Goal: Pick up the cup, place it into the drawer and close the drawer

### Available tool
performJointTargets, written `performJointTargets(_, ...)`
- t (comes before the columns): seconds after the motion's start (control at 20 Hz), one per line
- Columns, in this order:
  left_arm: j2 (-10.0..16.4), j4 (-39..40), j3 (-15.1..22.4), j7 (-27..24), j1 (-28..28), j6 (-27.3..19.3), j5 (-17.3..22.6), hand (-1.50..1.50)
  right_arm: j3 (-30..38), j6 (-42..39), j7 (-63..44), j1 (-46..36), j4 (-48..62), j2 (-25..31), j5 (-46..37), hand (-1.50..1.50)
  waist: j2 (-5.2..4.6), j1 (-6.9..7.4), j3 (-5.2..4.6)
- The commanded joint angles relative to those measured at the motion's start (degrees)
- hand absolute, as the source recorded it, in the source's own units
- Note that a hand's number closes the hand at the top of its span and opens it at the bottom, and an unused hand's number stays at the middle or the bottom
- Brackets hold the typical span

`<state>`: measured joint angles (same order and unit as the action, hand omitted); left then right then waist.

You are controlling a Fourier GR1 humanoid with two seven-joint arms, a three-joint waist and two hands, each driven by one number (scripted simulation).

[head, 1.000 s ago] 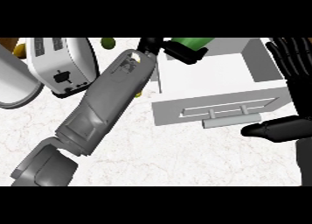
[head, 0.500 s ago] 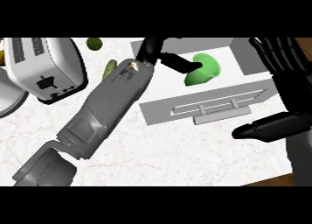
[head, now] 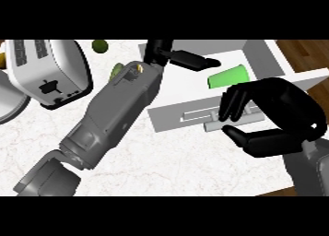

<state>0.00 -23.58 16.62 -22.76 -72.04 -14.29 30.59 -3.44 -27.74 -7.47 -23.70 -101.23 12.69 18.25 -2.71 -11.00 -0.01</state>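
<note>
**Now: cup lies in the open drawer, both hands free of it**

Plainly, the green cup (head: 228, 76) rests on its side inside the drawer (head: 177, 115), which stands pulled open by the far right corner of the surface (head: 180, 161). The cup lies toward the drawer's right side, on the white floor of the compartment, with no hand on it.

The left hand (head: 172, 54) shows above the drawer's far left part, at the end of a grey forearm (head: 115, 110) that crosses the surface slantwise from its near left corner. Its fingers (head: 194, 60) are stretched out toward the cup but stay apart from it, and the hand holds nothing.

The right hand (head: 282, 106) comes in from the near right corner and hovers over the drawer's front panel. Its fingers are bent in a wide, relaxed curve opposite the thumb, with the drawer's handle (head: 218, 124) showing between them. Whether they touch the front cannot be told.

A white toaster (head: 48, 69) stands by the far left corner. A small yellow-green fruit (head: 99, 45) lies just beside it at the far edge.
</note>
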Motion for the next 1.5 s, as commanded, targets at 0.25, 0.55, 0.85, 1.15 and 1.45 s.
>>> performJointTargets(0.25, 0.0, 1.15, -1.0, -5.92, -0.28, -4.06, 5.53, -1.5, -7.01, -10.11, -4.42, 4.46, 0.17, 10.63, -9.66, -1.5, 1.29, 4.28, 0.06)
performJointTargets(0.55, 0.0, 0.81, -1.91, -8.4, 2.03, -2.58, 7.29, -1.5, -12.36, -1.97, 0.56, 8.5, 0.16, 10.22, -30.75, -1.5, 1.98, 8.3, 0.07)
performJointTargets(0.85, 0.02, -3.13, -2.29, -8.34, 5.0, -1.66, 8.03, -1.5, -17.5, 4.84, 9.5, 8.19, 18.06, 7.49, -42.58, -1.5, 2.39, 11.89, 0.09)
performJointTargets(1.15, 4.86, -6.17, -3.43, -9.78, 11.32, 4.31, 7.83, -1.5, -16.95, 7.67, 14.11, -3.8, 40.94, 4.06, -47.15, 1.5, 1.98, 14.8, 0.1)
performJointTargets(1.45, 5.65, -12.81, -2.52, -7.12, 15.62, 4.47, 8.0, -1.5, -12.02, 16.17, 25.26, -12.02, 58.93, 2.21, -48.88, 1.5, 1.96, 16.82, 0.24)
